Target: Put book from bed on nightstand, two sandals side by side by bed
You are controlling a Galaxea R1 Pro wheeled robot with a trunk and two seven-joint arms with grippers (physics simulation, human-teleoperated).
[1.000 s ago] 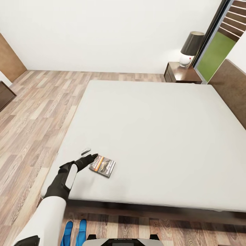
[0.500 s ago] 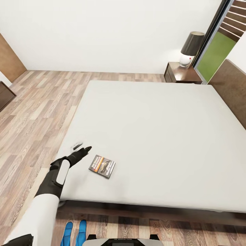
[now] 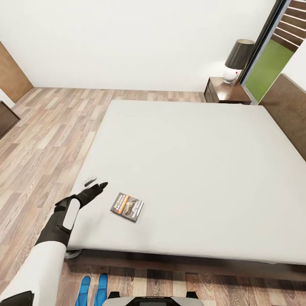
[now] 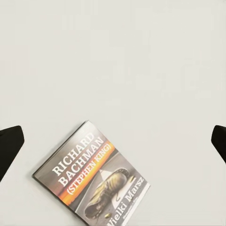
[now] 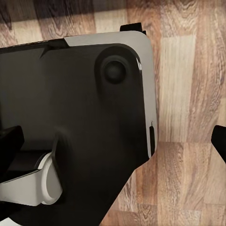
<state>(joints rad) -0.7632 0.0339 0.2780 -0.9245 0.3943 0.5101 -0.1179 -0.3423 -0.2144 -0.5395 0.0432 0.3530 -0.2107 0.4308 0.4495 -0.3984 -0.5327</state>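
Book lies flat on the bed, near the mattress's foot edge and at about four o'clock from the left gripper, which hovers just beside it with nothing in its grasp. In the left wrist view the two dark fingertips sit far apart at the picture's edges, so the jaws stand wide, and the book's cover lies between them but farther from the camera. The step in hand looks like the pick-up of the book; the next move calls for lowering over one edge and closing on the thin cover. The nightstand waits at one o'clock beside the headboard, a lamp on its top. The two sandals rest together on the floor at the bed's foot. The right gripper's fingertips also stand wide apart over the robot's base.
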